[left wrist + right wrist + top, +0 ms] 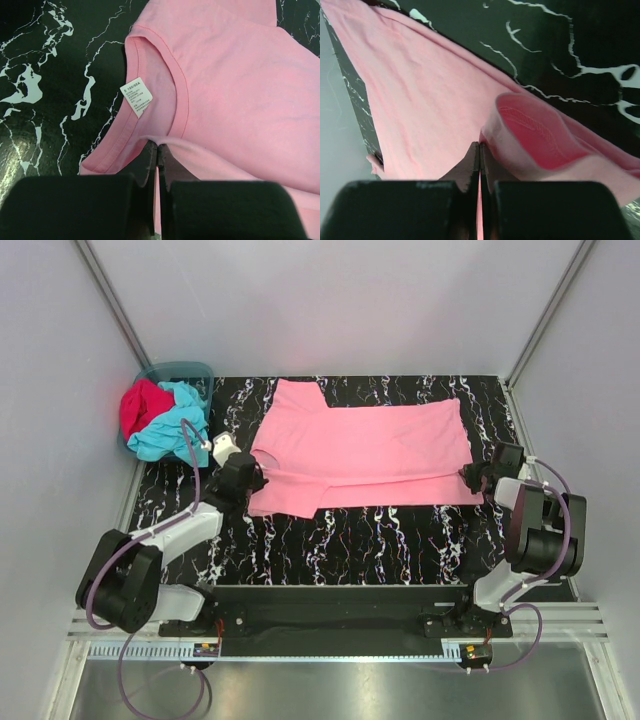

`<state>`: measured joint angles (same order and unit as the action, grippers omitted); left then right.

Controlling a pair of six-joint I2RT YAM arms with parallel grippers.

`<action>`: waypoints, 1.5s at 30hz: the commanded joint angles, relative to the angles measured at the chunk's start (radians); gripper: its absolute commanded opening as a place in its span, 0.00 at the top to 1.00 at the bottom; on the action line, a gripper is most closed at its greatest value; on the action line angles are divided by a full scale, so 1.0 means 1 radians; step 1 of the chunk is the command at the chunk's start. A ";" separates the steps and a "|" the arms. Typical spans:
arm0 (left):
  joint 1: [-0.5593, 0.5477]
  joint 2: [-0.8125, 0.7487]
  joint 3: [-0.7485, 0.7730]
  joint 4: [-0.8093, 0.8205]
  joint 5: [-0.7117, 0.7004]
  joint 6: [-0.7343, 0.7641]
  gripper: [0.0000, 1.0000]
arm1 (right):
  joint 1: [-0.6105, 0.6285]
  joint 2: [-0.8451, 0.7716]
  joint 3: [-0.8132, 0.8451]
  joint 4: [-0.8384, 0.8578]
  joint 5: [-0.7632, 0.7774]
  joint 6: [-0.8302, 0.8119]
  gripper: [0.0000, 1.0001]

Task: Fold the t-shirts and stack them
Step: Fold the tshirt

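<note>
A light pink t-shirt [370, 445] lies spread flat across the black marbled table, collar to the left, hem to the right. My left gripper [262, 478] is shut on a pinch of its cloth just below the collar; the white neck label [137, 97] shows in the left wrist view above the left gripper [159, 148]. At the shirt's near right hem corner my right gripper [466, 477] is shut on the fabric, which curls up beside the right gripper [480, 146]. A turquoise t-shirt [172, 428] and a crimson red t-shirt [140, 406] are bunched in a heap at the back left.
A teal plastic basket [178, 371] holds the bunched shirts at the table's back left corner. Grey walls close in the table on the left, back and right. Bare marbled tabletop [380, 540] lies between the pink shirt and the arm bases.
</note>
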<state>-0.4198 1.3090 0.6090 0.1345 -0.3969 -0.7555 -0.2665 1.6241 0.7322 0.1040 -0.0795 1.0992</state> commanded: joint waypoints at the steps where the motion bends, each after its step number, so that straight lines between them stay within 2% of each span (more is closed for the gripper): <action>1: 0.010 0.022 0.048 0.089 0.009 0.015 1.00 | 0.019 0.023 0.056 0.056 0.057 -0.010 1.00; 9: 0.012 0.033 0.049 0.103 0.020 0.027 1.00 | 0.023 0.065 0.059 0.065 0.058 -0.013 1.00; 11: 0.010 0.036 0.052 0.102 0.023 0.027 0.96 | 0.023 0.066 0.056 0.065 0.066 -0.013 0.99; 13: 0.013 0.039 0.055 0.102 0.027 0.027 0.85 | 0.023 0.066 0.059 0.065 0.067 -0.019 0.83; 14: 0.013 0.042 0.055 0.102 0.030 0.027 0.66 | 0.023 0.066 0.059 0.065 0.066 -0.024 0.74; 15: 0.013 0.045 0.057 0.102 0.032 0.025 0.55 | 0.023 0.066 0.061 0.066 0.064 -0.027 0.67; 16: 0.013 0.047 0.058 0.097 0.032 0.025 0.44 | 0.023 0.066 0.064 0.075 0.058 -0.030 0.55; 18: 0.012 0.052 0.061 0.094 0.033 0.024 0.31 | 0.023 0.062 0.061 0.083 0.053 -0.036 0.48; 20: 0.012 0.049 0.063 0.096 0.033 0.021 0.26 | 0.024 0.042 0.047 0.115 0.034 -0.039 0.42; 24: 0.012 0.026 0.067 0.093 0.038 0.024 0.24 | 0.050 -0.058 0.048 0.111 0.032 -0.050 0.41; 27: 0.004 0.004 0.101 0.083 0.050 0.021 0.25 | 0.102 -0.139 0.127 0.005 0.043 -0.100 0.41; 30: -0.019 -0.019 0.156 0.051 0.058 0.028 0.25 | 0.136 -0.159 0.258 -0.091 -0.002 -0.153 0.41; 34: -0.047 -0.014 0.346 -0.024 0.075 0.068 0.25 | 0.162 -0.133 0.461 -0.231 -0.066 -0.206 0.41; 37: -0.037 0.071 0.480 -0.107 0.114 0.107 0.25 | 0.162 -0.090 0.580 -0.335 -0.091 -0.222 0.41; 38: -0.030 0.096 0.562 -0.128 0.130 0.119 0.25 | 0.162 -0.080 0.611 -0.361 -0.077 -0.228 0.40; 42: 0.025 0.231 0.734 -0.173 0.219 0.156 0.25 | 0.162 -0.021 0.751 -0.463 -0.010 -0.252 0.41; 45: 0.094 0.343 0.831 -0.173 0.338 0.203 0.25 | 0.161 0.032 0.792 -0.461 0.044 -0.272 0.41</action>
<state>-0.3813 1.5543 1.3674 0.0135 -0.1921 -0.6216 -0.1055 1.6077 1.4658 -0.2726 -0.0971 0.8711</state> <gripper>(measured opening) 0.753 0.593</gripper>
